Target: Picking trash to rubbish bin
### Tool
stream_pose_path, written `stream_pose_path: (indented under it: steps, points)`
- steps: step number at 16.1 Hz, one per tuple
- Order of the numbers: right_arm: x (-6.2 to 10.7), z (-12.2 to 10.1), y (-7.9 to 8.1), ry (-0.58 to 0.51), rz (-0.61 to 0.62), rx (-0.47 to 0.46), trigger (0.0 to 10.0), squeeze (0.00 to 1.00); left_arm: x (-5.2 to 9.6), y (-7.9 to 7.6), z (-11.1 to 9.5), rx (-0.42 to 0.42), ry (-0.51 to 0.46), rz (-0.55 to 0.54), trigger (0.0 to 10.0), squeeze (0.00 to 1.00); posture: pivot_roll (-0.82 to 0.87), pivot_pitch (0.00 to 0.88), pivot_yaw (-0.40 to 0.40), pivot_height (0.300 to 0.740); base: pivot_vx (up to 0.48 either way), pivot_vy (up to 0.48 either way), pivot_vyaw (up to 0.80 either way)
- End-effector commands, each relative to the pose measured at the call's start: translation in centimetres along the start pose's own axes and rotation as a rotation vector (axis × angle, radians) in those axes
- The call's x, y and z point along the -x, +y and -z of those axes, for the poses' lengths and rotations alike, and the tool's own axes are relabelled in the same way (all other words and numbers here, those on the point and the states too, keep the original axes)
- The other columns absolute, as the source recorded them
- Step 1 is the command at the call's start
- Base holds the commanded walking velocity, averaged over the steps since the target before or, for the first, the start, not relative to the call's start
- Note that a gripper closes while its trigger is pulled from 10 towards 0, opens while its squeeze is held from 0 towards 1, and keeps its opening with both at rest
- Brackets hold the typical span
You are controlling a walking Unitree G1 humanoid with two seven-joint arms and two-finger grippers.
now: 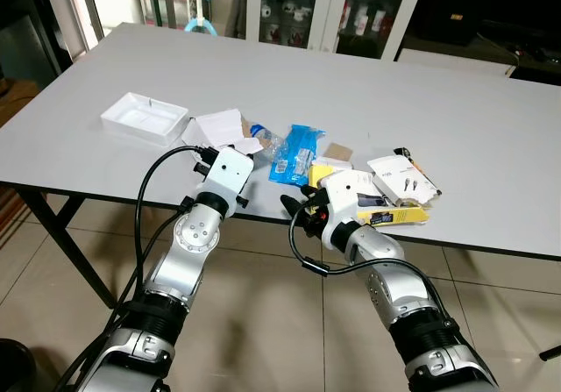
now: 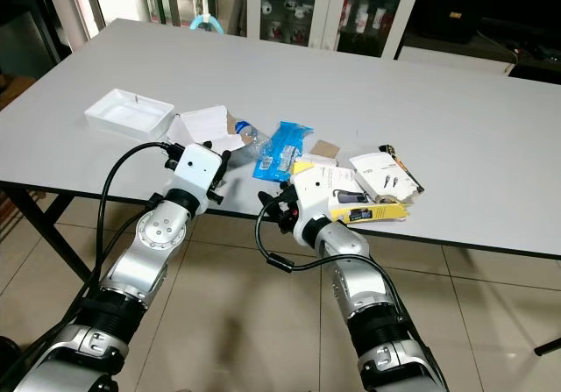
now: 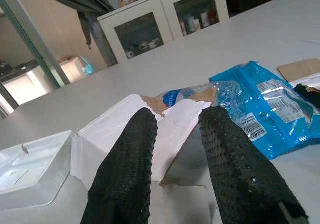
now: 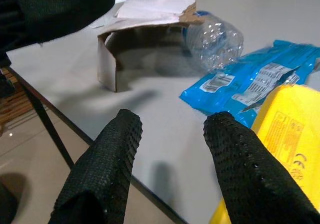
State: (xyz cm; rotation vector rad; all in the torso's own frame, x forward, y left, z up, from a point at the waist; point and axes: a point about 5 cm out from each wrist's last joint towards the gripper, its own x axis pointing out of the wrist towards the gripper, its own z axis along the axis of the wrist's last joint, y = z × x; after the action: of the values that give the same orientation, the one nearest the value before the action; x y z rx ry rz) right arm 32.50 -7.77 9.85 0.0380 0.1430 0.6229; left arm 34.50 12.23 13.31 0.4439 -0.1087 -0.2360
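Note:
Trash lies near the front edge of the grey table [image 1: 456, 103]: a torn white cardboard box [image 1: 219, 127], a crushed clear bottle [image 1: 267, 139] with a blue cap, a blue wrapper [image 1: 296, 153], a yellow packet [image 1: 401, 216] and a white card pack [image 1: 403, 174]. My left gripper [image 3: 175, 149] is open just above the table edge, its fingers pointing at the torn box [image 3: 120, 129] and the bottle [image 3: 190, 94] behind it. My right gripper [image 4: 172, 144] is open and empty at the table edge, beside the yellow packet [image 4: 287, 134], facing the blue wrapper [image 4: 250, 86] and the box [image 4: 145, 13].
A shallow white tray [image 1: 145, 116] sits at the table's left. A brown card scrap [image 1: 339, 153] lies to the right of the wrapper. Glass-door cabinets [image 1: 333, 6] stand beyond the table. Black table legs [image 1: 61, 234] and tiled floor lie below the front edge.

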Motion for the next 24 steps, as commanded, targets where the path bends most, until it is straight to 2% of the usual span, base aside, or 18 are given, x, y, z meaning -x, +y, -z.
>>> stream_pose_path:
  steps: [1, 6, 9, 12, 13, 16, 17, 21, 24]
  points:
    - [0.3, -0.3, -0.1, -0.005, -0.006, 0.013, 10.0, 0.0, -0.1, -0.1, -0.4, -0.008, -0.012, -0.001, 10.0, 1.0, 0.03, 0.026, -0.095, 0.74, 0.0, 0.0, 0.0]
    - [-0.1, -0.2, 1.1, -0.008, -0.037, -0.002, 10.0, 0.0, -0.5, 0.1, -0.9, -0.036, -0.018, -0.004, 10.0, 1.0, 0.03, 0.028, -0.093, 0.74, 0.0, 0.0, 0.0]
    - [-0.1, -0.3, 1.4, -0.01, -0.046, -0.006, 10.0, 0.0, -0.8, 0.2, -1.0, -0.162, 0.008, 0.015, 10.0, 1.0, 0.03, 0.026, -0.095, 0.74, 0.0, 0.0, 0.0]
    - [-0.1, -0.4, 1.3, -0.008, -0.045, -0.003, 10.0, 0.0, -1.1, 0.1, -0.7, -0.167, 0.039, 0.036, 10.0, 1.0, 0.03, 0.025, -0.097, 0.74, 0.0, 0.0, 0.0]
    - [-0.1, -0.4, 1.3, -0.008, -0.048, -0.002, 10.0, 0.0, -1.3, -0.4, -1.0, -0.165, 0.023, 0.071, 10.0, 1.0, 0.03, 0.023, -0.097, 0.74, 0.0, 0.0, 0.0]
    - [-0.1, -0.4, 1.3, -0.01, -0.047, -0.002, 10.0, 0.0, -1.6, -0.5, -1.2, -0.177, 0.029, 0.065, 10.0, 1.0, 0.03, 0.02, -0.095, 0.74, 0.0, 0.0, 0.0]
    - [0.0, -0.4, 1.4, -0.01, -0.048, -0.001, 10.0, 0.0, -1.8, -0.6, -1.1, -0.194, 0.037, 0.071, 10.0, 0.0, 0.03, 0.02, -0.093, 0.74, 0.0, 0.0, 0.0]
    - [-0.1, -0.4, 1.5, -0.012, -0.051, -0.003, 10.0, 0.0, -2.6, -0.7, -0.7, -0.196, 0.086, 0.082, 10.0, 0.0, 0.02, 0.018, -0.094, 0.74, 0.0, 0.0, 0.0]
    - [0.0, -0.5, 1.4, -0.011, -0.05, 0.0, 10.0, 0.0, -3.4, -0.2, -0.6, -0.201, 0.116, 0.064, 10.0, 0.0, 0.02, 0.017, -0.093, 0.74, 0.0, 0.0, 0.0]
